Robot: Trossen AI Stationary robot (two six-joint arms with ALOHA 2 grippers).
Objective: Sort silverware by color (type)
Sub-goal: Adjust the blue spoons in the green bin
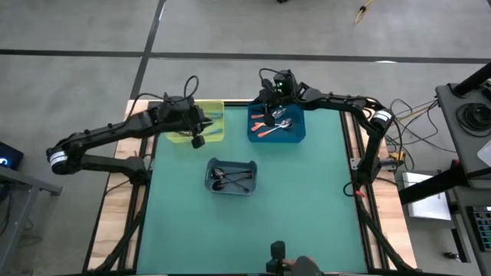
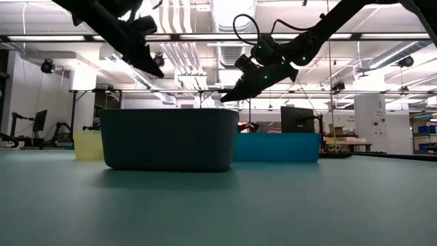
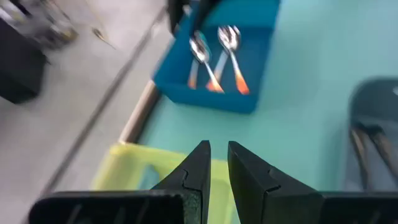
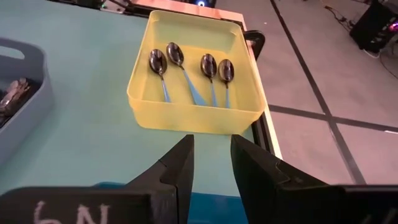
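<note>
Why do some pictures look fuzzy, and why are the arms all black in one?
Left wrist view: blurry all over, so the orange spoons in the blue bin look smeared. Right wrist view: sharp, four blue spoons clear in the yellow bin. Low view: bright ceiling lights behind make the arms dark shapes.

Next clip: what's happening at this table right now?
Two dark arms are sorting spoons into plastic bins by handle colour. Four light-blue-handled spoons lie in the yellow bin, orange-handled spoons in the blue bin, and dark metal spoons in the grey bin. The left claw hangs over the yellow bin and the right claw over the blue bin. Both hold nothing, fingers slightly apart. No spoons show loose on the teal table.
</note>
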